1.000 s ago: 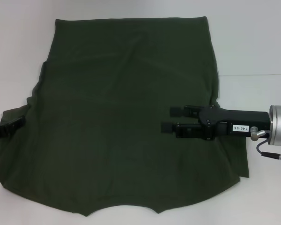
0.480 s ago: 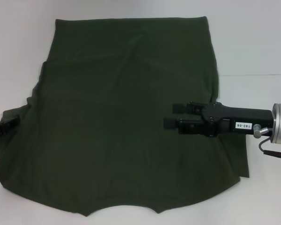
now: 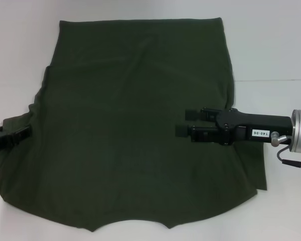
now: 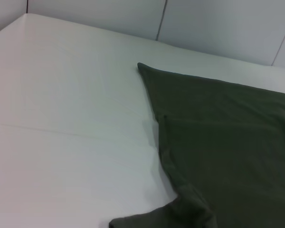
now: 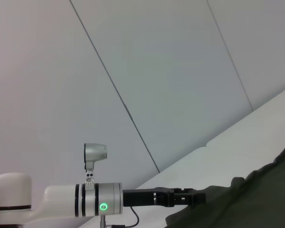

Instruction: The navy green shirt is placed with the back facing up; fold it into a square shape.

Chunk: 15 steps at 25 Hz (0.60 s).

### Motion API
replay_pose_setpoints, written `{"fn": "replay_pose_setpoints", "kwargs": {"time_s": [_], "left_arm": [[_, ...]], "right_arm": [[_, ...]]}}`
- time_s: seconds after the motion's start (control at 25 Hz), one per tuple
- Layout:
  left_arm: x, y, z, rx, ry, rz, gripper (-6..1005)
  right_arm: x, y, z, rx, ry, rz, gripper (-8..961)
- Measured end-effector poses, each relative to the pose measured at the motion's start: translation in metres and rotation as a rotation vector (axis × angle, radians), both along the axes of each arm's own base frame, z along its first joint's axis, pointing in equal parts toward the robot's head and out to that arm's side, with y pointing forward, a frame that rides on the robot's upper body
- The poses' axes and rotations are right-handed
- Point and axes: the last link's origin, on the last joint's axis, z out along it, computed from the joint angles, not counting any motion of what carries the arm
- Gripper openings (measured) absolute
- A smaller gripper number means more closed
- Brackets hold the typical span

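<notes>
Lying flat and plain side up, the navy green shirt [image 3: 135, 125] covers most of the white surface [image 3: 271, 50], hem edge far from the robot, curved neckline nearest it. One sleeve bunches at the robot's left, the other hangs out past the right side near the wrist. No fold made yet.

Change over the last second: the right gripper [image 3: 186, 123] has barely moved over the right half of the cloth, fingers slightly parted, nothing between them, hovering or resting lightly; cannot say whether it touches. The left gripper [image 3: 12, 138] backed off half a second ago, then came forward again to the left sleeve edge. Whether its fingers are open or clamped cannot be told; the left wrist view shows only the shirt's side edge [image 4: 218, 142] and bare surface.

Reading: both arms appear to be settling into position for a first side fold. The cloth itself has not shifted.
</notes>
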Motion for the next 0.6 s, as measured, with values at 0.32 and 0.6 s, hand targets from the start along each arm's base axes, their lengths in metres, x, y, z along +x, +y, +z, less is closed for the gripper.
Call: {"fn": "replay_pose_setpoints", "kwargs": {"time_s": [0.32, 0.6], "left_arm": [[0.0004, 0.0004, 0.0005, 0.001, 0.0, -0.002, 874], [-0.0077, -0.0013, 0.0041, 0.022, 0.021, 0.04, 874]], "right_arm": [[0.0003, 0.0007, 0.0008, 0.004, -0.002, -0.001, 881], [0.0021, -0.0002, 0.0006, 0.005, -0.002, -0.008, 881]]}}
